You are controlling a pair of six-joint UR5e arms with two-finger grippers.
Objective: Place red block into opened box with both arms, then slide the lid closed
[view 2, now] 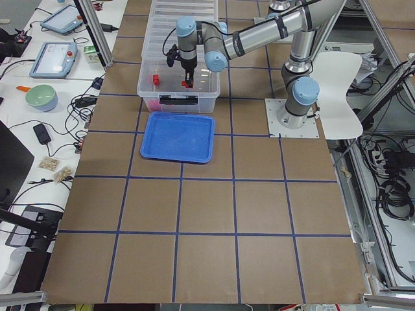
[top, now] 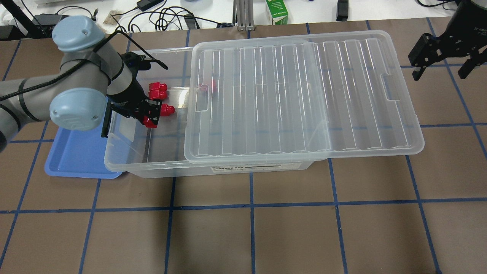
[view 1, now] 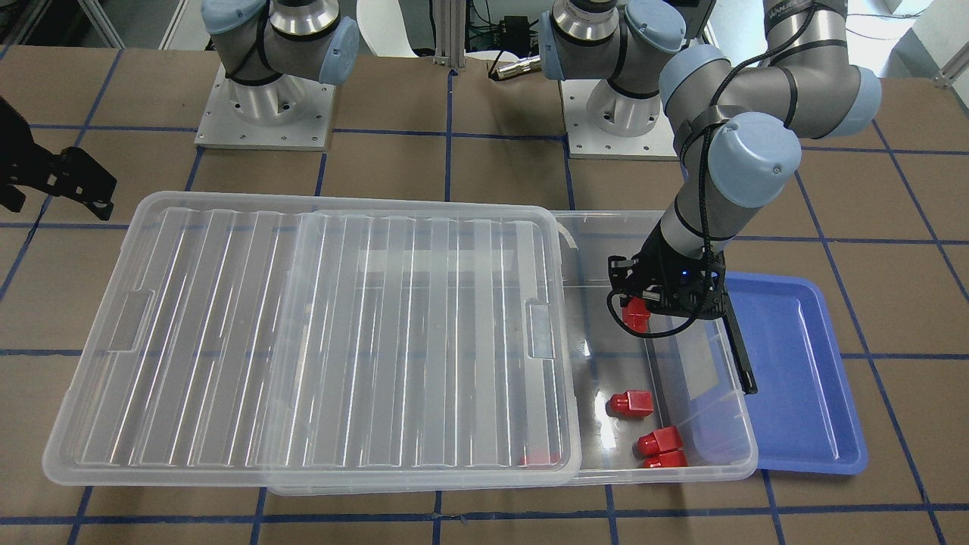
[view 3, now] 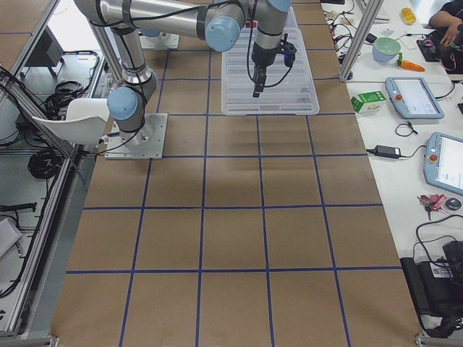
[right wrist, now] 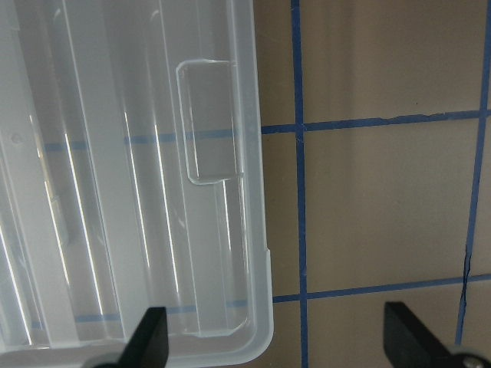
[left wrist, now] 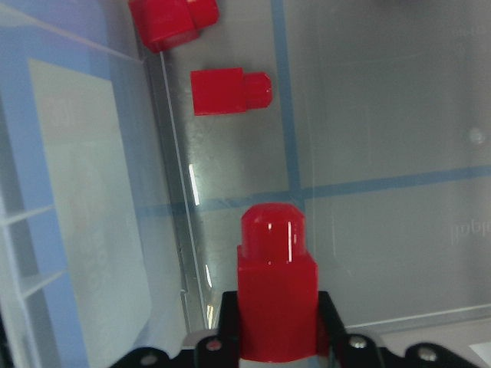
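My left gripper (view 1: 637, 318) is shut on a red block (left wrist: 275, 299), stub end forward. It hangs over the uncovered end of the clear box (top: 152, 166), near the black bar side. Several other red blocks lie on the box floor (view 1: 630, 403) (top: 156, 94), and one shows dimly under the lid (top: 211, 85). The ribbed clear lid (top: 304, 95) covers most of the box and overhangs its far end. My right gripper (top: 441, 70) is open and holds nothing. It hovers just beyond the lid's notched short edge (right wrist: 207, 130).
A blue tray (top: 76, 152) lies against the box's open end, partly under my left arm. Brown table with blue tape lines surrounds the box. Cables and a green carton (top: 277, 11) sit past the far edge.
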